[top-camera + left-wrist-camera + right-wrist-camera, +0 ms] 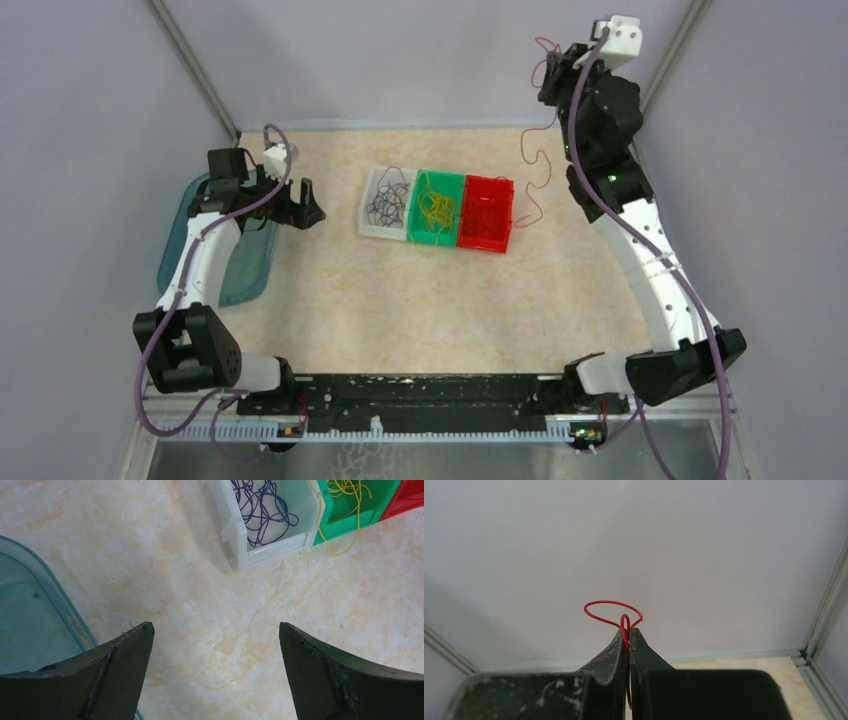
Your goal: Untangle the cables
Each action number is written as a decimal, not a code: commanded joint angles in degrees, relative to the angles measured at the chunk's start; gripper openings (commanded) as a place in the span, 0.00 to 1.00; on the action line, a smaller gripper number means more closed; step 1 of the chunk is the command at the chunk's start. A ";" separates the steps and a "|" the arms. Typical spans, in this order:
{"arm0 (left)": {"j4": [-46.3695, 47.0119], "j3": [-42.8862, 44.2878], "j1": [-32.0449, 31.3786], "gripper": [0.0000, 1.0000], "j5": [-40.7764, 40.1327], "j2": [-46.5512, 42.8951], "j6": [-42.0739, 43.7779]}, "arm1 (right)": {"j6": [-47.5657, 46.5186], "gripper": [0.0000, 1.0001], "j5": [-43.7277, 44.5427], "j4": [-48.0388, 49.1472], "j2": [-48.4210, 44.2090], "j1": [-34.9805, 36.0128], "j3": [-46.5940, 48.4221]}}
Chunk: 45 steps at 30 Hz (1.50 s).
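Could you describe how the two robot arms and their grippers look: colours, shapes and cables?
The left arm and right arm have white link shells and black joint housings. A thick purple cable runs along each to a white wrist block. The left gripper and right gripper each have two dark, wedge-shaped fingers; the right ones show pale scuffs.

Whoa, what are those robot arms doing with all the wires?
It looks like they're sorting thin cables by colour. The right end effector is shut on a red cable, held high so it dangles down near the red bin. The left end effector is open and holds nothing, hovering over the table beside a teal tray. Dark cables lie in the white bin and yellow cables in the green bin.
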 commanded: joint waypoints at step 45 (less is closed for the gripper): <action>4.58 -1.59 0.45 1.00 -1.68 -2.07 -0.11 | 7.14 0.00 -3.21 11.62 19.63 6.38 -33.13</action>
